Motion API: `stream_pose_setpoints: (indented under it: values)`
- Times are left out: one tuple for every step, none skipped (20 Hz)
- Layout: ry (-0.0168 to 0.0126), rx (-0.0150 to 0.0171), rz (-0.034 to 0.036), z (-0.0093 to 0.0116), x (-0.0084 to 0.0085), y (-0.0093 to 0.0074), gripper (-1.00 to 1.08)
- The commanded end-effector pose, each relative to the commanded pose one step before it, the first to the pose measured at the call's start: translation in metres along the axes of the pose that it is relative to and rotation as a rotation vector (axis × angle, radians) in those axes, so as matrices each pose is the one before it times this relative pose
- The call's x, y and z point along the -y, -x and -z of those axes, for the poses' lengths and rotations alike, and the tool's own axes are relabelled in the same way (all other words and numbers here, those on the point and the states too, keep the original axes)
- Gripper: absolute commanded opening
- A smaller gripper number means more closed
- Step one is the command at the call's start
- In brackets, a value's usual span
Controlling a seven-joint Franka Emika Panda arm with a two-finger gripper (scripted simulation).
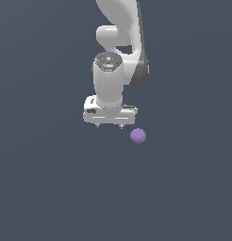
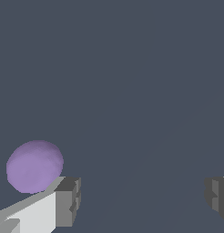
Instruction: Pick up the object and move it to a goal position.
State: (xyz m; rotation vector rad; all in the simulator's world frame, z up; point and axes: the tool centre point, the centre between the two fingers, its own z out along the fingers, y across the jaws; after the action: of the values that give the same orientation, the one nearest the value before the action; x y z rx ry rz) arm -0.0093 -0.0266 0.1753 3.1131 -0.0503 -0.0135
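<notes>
The white arm (image 1: 119, 52) is reaching down from above. Its claw (image 1: 110, 127) is standing wide, gripping nothing. The purple ball (image 1: 138, 136) is lying outside the fingers (image 2: 68, 200), just toward the exterior view's right.

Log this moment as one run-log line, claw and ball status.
phase: approach | white claw: open, empty | small smooth light-purple ball: outside the jaws, toward exterior view's right, not gripped | pick: not yet done
</notes>
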Motion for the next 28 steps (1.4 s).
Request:
stream_pose_setpoints:
  values:
    - [0.0, 0.0, 0.0, 0.0, -0.00001, 0.0, 1.0]
    - [0.0, 0.0, 0.0, 0.0, 0.0, 0.0, 1.0]
    - [0.0, 0.0, 0.0, 0.0, 0.0, 0.0, 1.0]
    - [0.0, 0.0, 0.0, 0.0, 0.0, 0.0, 1.0]
    - [0.0, 0.0, 0.0, 0.0, 0.0, 0.0, 1.0]
    - [0.0, 0.0, 0.0, 0.0, 0.0, 0.0, 1.0]
    - [0.0, 0.0, 0.0, 0.0, 0.0, 0.0, 1.0]
    - [0.0, 0.0, 0.0, 0.0, 0.0, 0.0, 1.0]
    - [0.0, 0.0, 0.0, 0.0, 0.0, 0.0, 1.0]
    - [0.0, 0.0, 0.0, 0.0, 0.0, 0.0, 1.0]
    - [0.0, 0.0, 0.0, 0.0, 0.0, 0.0, 1.0]
    - [0.0, 0.0, 0.0, 0.0002, -0.00006, 0.00006, 1.0]
    - [-0.00149, 0.00165, -0.00087, -0.00043, -0.00096, -0.0001, 1.0]
    - [-0.00189, 0.00206, -0.00111, -0.00031, -0.00128, -0.00005, 1.0]
    - [-0.0027, 0.00289, -0.00157, -0.00046, -0.00179, -0.00007, 1.0]
    - [-0.00337, 0.00354, -0.00195, -0.00053, -0.00221, -0.00007, 1.0]
    - [-0.0031, 0.00317, -0.00179, -0.00048, -0.00198, -0.00007, 1.0]
    - [-0.0023, 0.00231, -0.00134, -0.00034, -0.00144, -0.00004, 1.0]
    - [-0.00149, 0.00148, -0.00091, -0.00023, -0.00091, -0.00003, 1.0]
    - [-0.00063, 0.00061, -0.00043, -0.00009, -0.00037, -0.00001, 1.0]
    - [0.0, 0.0, 0.0, -0.00012, 0.00005, -0.00004, 1.0]
    - [0.00097, -0.00094, 0.00074, 0.0003, 0.0005, 0.00006, 1.0]
    - [0.0, 0.0, 0.0, -0.0001, 0.00033, -0.00001, 1.0]
    - [-0.0001, -0.00003, -0.00182, -0.00018, 0.00012, 0.00003, 1.0]
    - [-0.00015, -0.00002, -0.00239, -0.00034, 0.00059, 0.00004, 1.0]
    - [-0.00015, -0.00008, -0.00331, -0.00046, 0.00082, 0.00005, 1.0]
    - [-0.00014, -0.00015, -0.00414, -0.00057, 0.00109, 0.00008, 1.0]
    - [-0.00014, -0.00021, -0.00502, -0.00069, 0.00134, 0.0001, 1.0]
